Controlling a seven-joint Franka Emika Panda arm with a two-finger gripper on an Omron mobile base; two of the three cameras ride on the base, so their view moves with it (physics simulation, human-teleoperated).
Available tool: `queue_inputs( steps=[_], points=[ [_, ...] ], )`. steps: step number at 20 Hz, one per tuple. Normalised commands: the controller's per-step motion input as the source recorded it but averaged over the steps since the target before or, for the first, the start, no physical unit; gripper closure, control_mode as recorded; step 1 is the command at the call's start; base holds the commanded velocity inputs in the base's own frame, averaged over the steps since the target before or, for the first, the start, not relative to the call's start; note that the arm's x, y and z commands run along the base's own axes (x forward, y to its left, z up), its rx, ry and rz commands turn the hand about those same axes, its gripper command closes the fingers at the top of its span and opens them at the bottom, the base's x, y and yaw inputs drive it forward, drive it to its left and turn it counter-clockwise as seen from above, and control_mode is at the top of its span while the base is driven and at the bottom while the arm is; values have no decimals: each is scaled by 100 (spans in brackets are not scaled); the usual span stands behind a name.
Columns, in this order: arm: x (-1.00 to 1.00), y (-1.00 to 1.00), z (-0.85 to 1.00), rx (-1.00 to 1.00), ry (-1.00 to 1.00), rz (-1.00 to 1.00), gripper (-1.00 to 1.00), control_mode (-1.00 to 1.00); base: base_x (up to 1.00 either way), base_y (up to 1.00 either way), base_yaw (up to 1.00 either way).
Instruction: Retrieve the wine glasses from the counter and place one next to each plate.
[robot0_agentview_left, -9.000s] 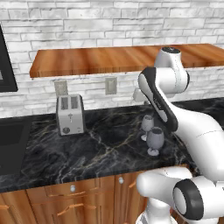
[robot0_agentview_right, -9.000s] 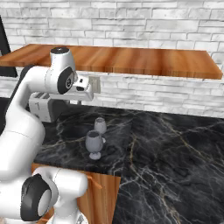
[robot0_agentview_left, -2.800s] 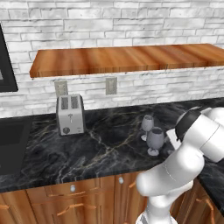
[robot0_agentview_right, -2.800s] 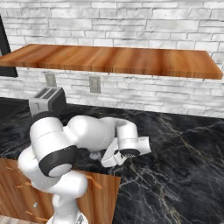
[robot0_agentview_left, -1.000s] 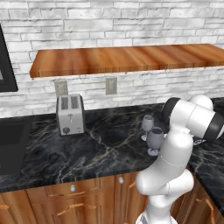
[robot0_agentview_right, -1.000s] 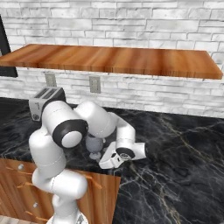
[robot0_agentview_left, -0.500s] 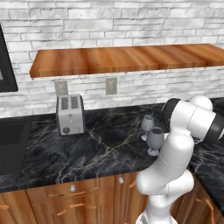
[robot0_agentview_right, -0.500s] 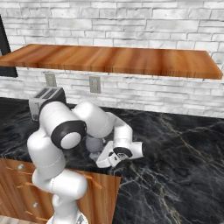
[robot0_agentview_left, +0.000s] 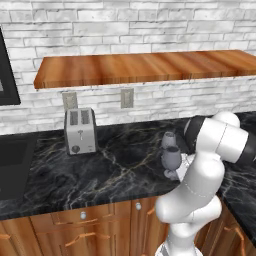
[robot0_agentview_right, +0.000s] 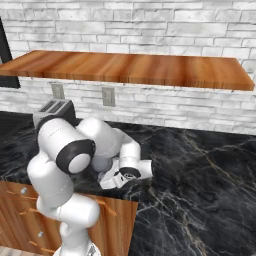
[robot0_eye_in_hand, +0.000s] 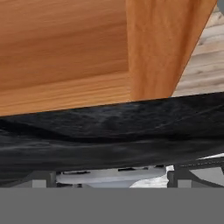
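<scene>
- From the left base view, both wine glasses (robot0_agentview_left: 171, 156) are seen upright on the counter (robot0_agentview_left: 115, 162), one just behind the other, close to the front edge and well apart from the toaster (robot0_agentview_left: 80, 130).
- None of the glasses is lifted yet, so the task is judged to be at its beginning: the first glass is already grasped, and both are still to be carried to the plates.
- No plate is shown on this part of the counter, so it is expected that the base must be driven before any placing is done.
- The bowls of the glasses look empty, as far as their smoky glass allows this to be judged.
- From the right base view, the arm is folded low over the counter and the gripper (robot0_agentview_right: 111, 181) is held near the front edge, pointed toward the place where the glasses stand; the glasses themselves are mostly hidden behind the arm.
- The wooden shelf (robot0_agentview_right: 135, 69) above is seen bare.
- From the hand view, the black counter surface is seen very close, with brown wood behind it; this is the cabinet front below the counter edge.
- The two finger tips (robot0_eye_in_hand: 43, 178) are seen far apart at the bottom, and a wine glass is held by its foot between the fingers.
</scene>
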Motion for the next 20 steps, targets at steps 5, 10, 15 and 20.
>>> queue_inputs(
  steps=[5, 10, 15, 20],
  points=[
    [-17, 17, 19, 1, 0, 0, 100, -100, 0, 0, 0],
    [-41, 0, 82, 6, 0, -3, 100, -100, 0, 0, 0],
    [-47, 0, 100, 5, 0, -10, 100, -100, 0, 0, 0],
    [-69, 0, 100, 2, 0, -17, 100, -100, 0, 0, 0]
  ],
)
